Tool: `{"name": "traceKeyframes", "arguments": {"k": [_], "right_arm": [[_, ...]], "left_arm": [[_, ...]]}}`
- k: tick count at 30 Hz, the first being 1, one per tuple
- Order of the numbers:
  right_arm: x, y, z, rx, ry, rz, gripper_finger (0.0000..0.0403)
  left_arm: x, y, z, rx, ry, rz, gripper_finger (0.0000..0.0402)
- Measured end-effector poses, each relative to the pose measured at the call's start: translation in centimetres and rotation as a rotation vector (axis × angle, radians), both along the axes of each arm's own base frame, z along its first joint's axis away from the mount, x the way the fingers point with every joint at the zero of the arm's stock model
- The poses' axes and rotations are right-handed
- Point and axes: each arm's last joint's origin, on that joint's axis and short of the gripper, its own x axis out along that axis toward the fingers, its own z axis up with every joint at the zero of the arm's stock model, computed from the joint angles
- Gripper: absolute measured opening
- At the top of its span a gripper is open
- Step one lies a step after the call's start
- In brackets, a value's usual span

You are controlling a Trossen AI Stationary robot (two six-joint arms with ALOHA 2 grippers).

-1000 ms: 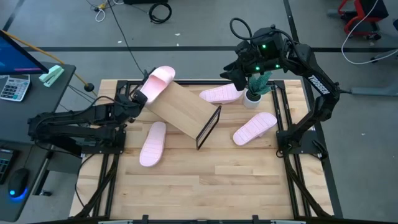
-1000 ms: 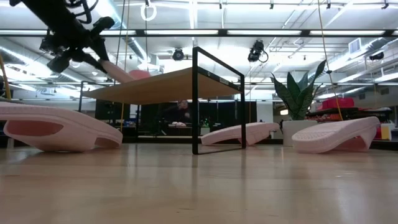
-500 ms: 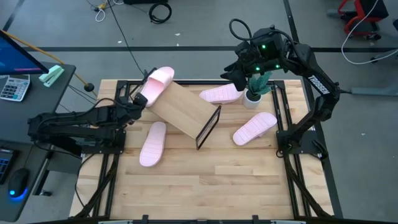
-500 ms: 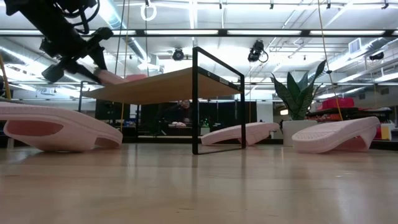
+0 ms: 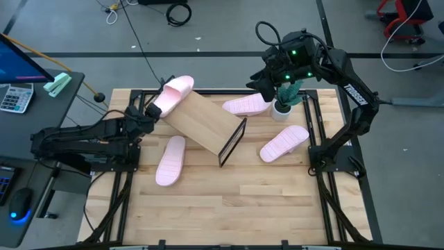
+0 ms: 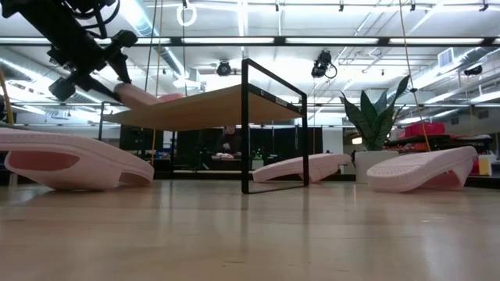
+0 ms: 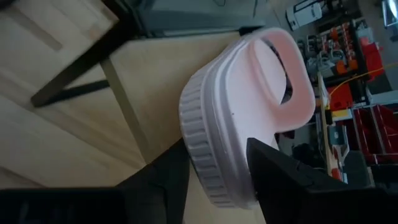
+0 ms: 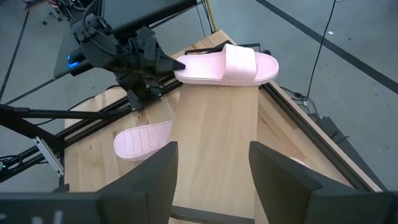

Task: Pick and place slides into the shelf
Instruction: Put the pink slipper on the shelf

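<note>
In the last second the left gripper [image 5: 148,111], now opening around the heel of a pale pink foam slide sandal [image 5: 173,92], has lowered it onto the far-left end of the light wooden plank shelf [image 5: 205,122], and release is under way, while the right gripper [image 5: 267,82] hovers open above the table's far side

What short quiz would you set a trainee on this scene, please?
1. True or false: the left hand grips a slide at one end of the shelf top.
2. How many loose slides lie on the table, off the shelf? A) two B) three C) four
3. Fill in: the right hand hovers open near the potted ____.

Key: 1 false; 2 B; 3 plant.
</note>
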Motion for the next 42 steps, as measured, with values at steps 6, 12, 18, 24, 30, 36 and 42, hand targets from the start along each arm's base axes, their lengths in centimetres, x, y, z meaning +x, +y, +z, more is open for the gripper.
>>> {"name": "traceKeyframes", "arguments": {"k": [6,12,18,24,30,36,42], "right_arm": [[0.0,0.0,0.0,0.0,0.0,0.0,0.0203],[0.0,0.0,0.0,0.0,0.0,0.0,0.0203],[0.0,0.0,0.0,0.0,0.0,0.0,0.0203],[0.0,0.0,0.0,0.0,0.0,0.0,0.0203],[0.1,0.2,0.0,0.0,-0.001,0.008,0.0203],[0.3,0.7,0.0,0.0,-0.001,0.028,0.0203],[0.3,0.8,0.0,-0.009,0.003,0.018,0.0203]], "left_arm": [[-0.6,-0.1,-0.1,-0.004,0.021,0.008,0.0165],[-0.6,-0.1,-0.1,-0.012,0.002,0.021,0.0181],[-0.7,0.2,-0.1,-0.011,0.002,0.047,0.0217],[-0.9,0.8,-0.1,-0.014,-0.003,0.094,0.0242],[-0.7,1.2,0.2,-0.026,-0.057,0.106,0.0247],[-0.6,1.6,0.5,-0.018,-0.098,0.129,0.0248],[-0.2,2.1,0.3,-0.026,-0.1,0.152,0.0244]]}}
